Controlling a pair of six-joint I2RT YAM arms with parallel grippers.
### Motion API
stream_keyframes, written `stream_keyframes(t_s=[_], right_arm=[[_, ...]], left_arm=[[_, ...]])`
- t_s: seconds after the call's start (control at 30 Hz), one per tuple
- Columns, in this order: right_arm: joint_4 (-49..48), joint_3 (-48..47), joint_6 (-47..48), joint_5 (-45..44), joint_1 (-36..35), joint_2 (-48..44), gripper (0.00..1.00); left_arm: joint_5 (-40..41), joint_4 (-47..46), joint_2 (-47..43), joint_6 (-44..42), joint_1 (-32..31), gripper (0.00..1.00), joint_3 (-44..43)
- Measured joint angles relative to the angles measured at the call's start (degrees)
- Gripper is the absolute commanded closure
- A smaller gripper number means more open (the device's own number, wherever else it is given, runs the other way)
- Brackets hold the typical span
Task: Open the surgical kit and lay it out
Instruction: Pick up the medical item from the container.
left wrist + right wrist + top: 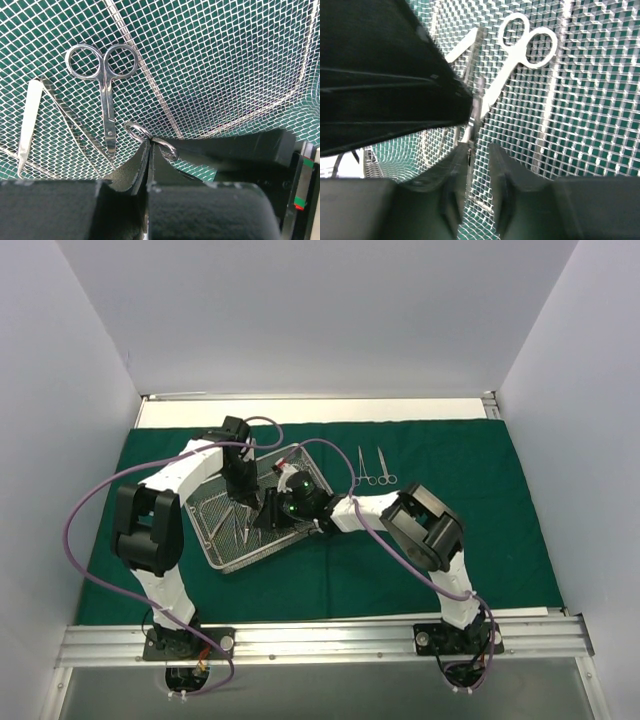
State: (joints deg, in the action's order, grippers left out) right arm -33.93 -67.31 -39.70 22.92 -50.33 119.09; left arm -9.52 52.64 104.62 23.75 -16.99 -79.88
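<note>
The dark green cloth wrap point(450, 540) already lies open and flat over the table point(300, 410), and the rectangular silver wire-mesh tray point(215, 528) sits on its left half, turned at an angle. Two slim steel scissor-handled instruments point(360, 468) point(383, 468) lie side by side on the cloth to the right of the tray, so laying out has begun.

Both arms reach into the tray. The left fingers point(131, 172) are pressed fully together on a steel ring-handled instrument point(137, 131), its loops showing just past their tips. The right fingers point(440, 175) stand with a narrow gap between them, a thin steel shaft point(471, 150) against the inner face of one (probably the same instrument, though I cannot be sure); they do not visibly clamp it.

On the mesh lie a pair of small steel scissors point(106, 100), pale flat tweezers point(27, 122) and another slim tool point(75, 127). By my judgement roughly half the laying out remains.
</note>
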Motion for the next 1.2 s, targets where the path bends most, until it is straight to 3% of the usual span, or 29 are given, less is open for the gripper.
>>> stream_keyframes(t_s=[0.13, 0.2, 0.23, 0.27, 0.33, 0.37, 0.47, 0.73, 0.93, 1.2], right_arm=[[-0.55, -0.52, 0.07, 0.90, -0.07, 0.09, 0.98], [-0.57, -0.55, -0.17, 1.51, -0.07, 0.15, 1.00], [-0.59, -0.59, -0.15, 1.77, -0.04, 0.17, 1.00], [-0.59, -0.66, -0.11, 1.99, 0.07, 0.17, 1.00], [-0.76, -0.81, 0.28, 2.23, 0.35, 0.15, 1.00], [-0.76, -0.81, 0.35, 2.40, 0.68, 0.17, 1.00], [-0.87, -0.83, 0.61, 3.74, 1.81, 0.13, 1.00], [0.61, -3.39, 0.46, 6.60, 8.46, -0.92, 1.00], [1.38, -7.69, -2.23, 10.51, 13.51, -5.27, 1.00], [-0.24, -8.35, -8.48, 16.00, 15.85, -13.14, 1.00]], left_arm=[[-0.28, 0.15, 0.00, 0.00, 0.09, 0.98, 0.00], [-0.57, 0.48, -0.04, -0.02, 0.33, 0.96, -0.09], [-0.90, 0.70, -0.04, -0.02, 0.59, 0.88, -0.24], [-1.20, 0.92, -0.04, -0.09, 0.79, 0.74, -0.50], [-1.68, 1.36, -0.04, -0.44, 1.36, 0.62, -1.36], [-1.90, 1.44, -0.15, -0.61, 1.70, 0.51, -1.92], [-2.84, 1.57, -0.70, -0.85, 3.21, 0.39, -4.09], [-6.03, 1.01, -8.07, -3.50, 7.15, 0.40, -8.33], [-18.38, -6.40, -19.87, -5.42, 7.21, 0.40, 1.33], [-28.48, -12.96, -21.14, -5.55, 6.08, 0.37, 5.46]])
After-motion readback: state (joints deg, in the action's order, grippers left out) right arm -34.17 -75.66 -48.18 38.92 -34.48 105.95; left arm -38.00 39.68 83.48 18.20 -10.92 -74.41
